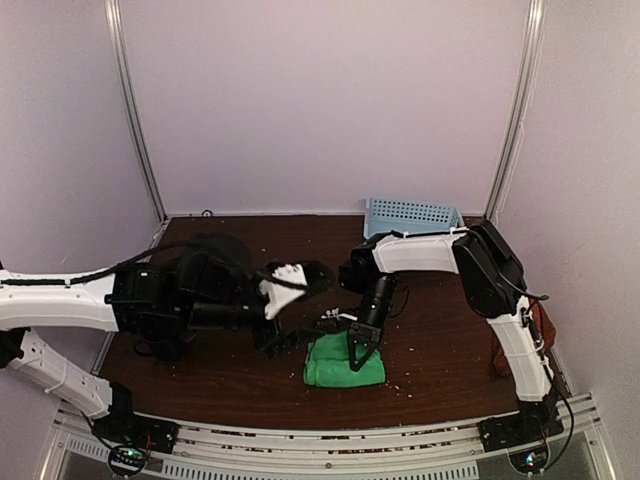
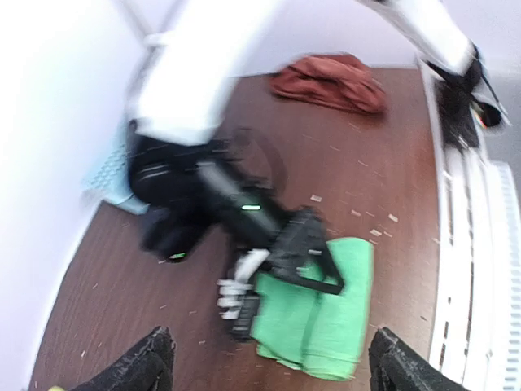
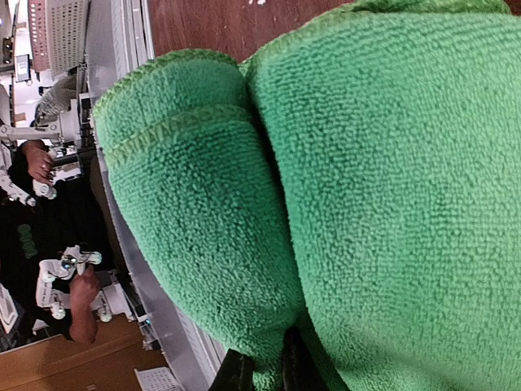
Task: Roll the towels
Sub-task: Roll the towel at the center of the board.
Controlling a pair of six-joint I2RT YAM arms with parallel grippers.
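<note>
The green towel point(image 1: 343, 363) lies folded on the dark worktop point(image 1: 440, 340) at the lower middle of the top view, just in front of the arms' bases. The right fingers point(image 3: 244, 376) come down on its middle. The right wrist view shows what the top view cannot: they are clenched almost together at the bottom of the frame, with a slip of green cloth nipped between them. It also shows the towel bulging in two thick folds that fill the picture.

The left fingers point(image 2: 152, 362) are released. In the left wrist view they stand wide apart at the bottom corners, off the cloth, with the towel and the right arm's black wrist between and beyond them.

The rust towel point(image 2: 330, 81) lies crumpled at the top of that view, well apart from the green one. In the top view it is mostly hidden behind the right arm at the right edge.

The light-blue basket point(image 1: 413, 215) stands against the back wall. Pale crumbs dot the worktop.
</note>
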